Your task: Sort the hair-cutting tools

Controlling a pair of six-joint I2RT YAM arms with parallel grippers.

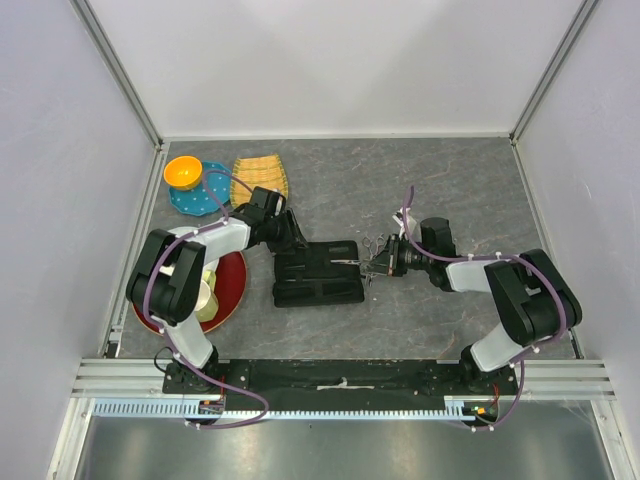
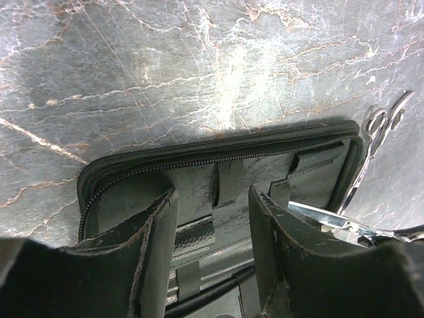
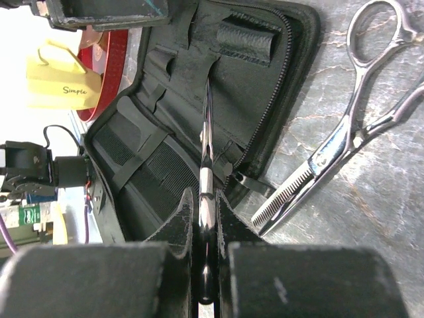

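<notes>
Right gripper (image 3: 204,202) fingers clamped on slim silver scissors (image 3: 207,132). Open black case (image 3: 265,93) on table (image 1: 450,190); left gripper (image 2: 212,195) half open over it, holding nothing. Clamped pair: long axis straight out from jaws, tip over case interior, toward left arm. Only right wrist view shows teeth on second scissors (image 3: 344,139), flat just beside case zip, rings farthest from gripper.

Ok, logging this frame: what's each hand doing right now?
Left hand: open, over the case.
Right hand: closed on scissors.
</notes>
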